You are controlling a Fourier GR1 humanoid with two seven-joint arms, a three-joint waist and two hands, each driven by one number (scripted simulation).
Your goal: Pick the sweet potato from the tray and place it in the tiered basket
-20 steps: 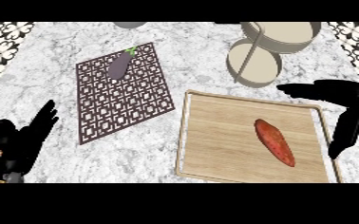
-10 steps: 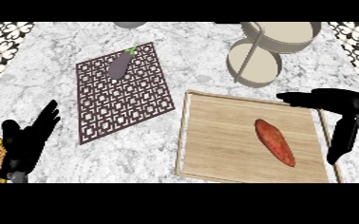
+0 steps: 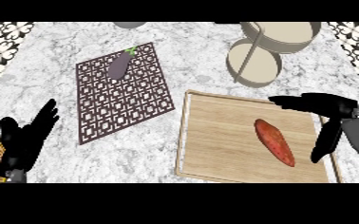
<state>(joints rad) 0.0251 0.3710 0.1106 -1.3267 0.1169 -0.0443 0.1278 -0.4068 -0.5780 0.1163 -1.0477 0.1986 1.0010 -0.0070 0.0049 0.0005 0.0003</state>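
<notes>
The sweet potato [image 3: 275,141] is seen lying on the wooden tray [image 3: 217,137], just left of the right robot hand [image 3: 328,118], whose fingers are spread open, apart from it. The left robot hand [image 3: 24,140] is rested open at the table's [image 3: 196,71] lower left edge. The tiered basket [image 3: 270,47] is placed beyond the tray.

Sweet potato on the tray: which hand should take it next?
Right. The right hand is open at the tray's right side, beside the sweet potato. The left hand rests at the view's left edge, left of the patterned mat.
</notes>
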